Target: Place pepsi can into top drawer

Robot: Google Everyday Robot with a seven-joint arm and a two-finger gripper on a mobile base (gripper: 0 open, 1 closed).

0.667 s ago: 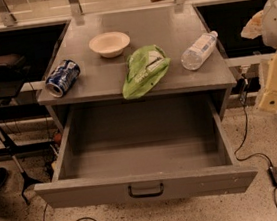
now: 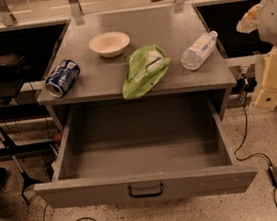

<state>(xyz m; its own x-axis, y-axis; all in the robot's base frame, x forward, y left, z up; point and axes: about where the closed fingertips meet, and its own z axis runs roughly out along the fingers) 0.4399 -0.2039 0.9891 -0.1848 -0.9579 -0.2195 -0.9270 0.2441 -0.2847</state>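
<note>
Rightward, claw (image 2: 271, 88) hangs beside the cabinet (image 2: 159, 29), state unclear, pepsi can (image 2: 62, 77) lying atop, top drawer (image 2: 88, 193) open.

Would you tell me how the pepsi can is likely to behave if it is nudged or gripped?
The pepsi can lies on its side near the cabinet top's left edge, so a nudge would probably roll it, perhaps off. Thin aluminium likely dents under a hard squeeze. The gripper is at the right, away from it.

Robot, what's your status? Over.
Gripper at right edge, beside cabinet. Pepsi can on its side, cabinet top, left. Top drawer open. Green bag nearby, not blocking.
</note>
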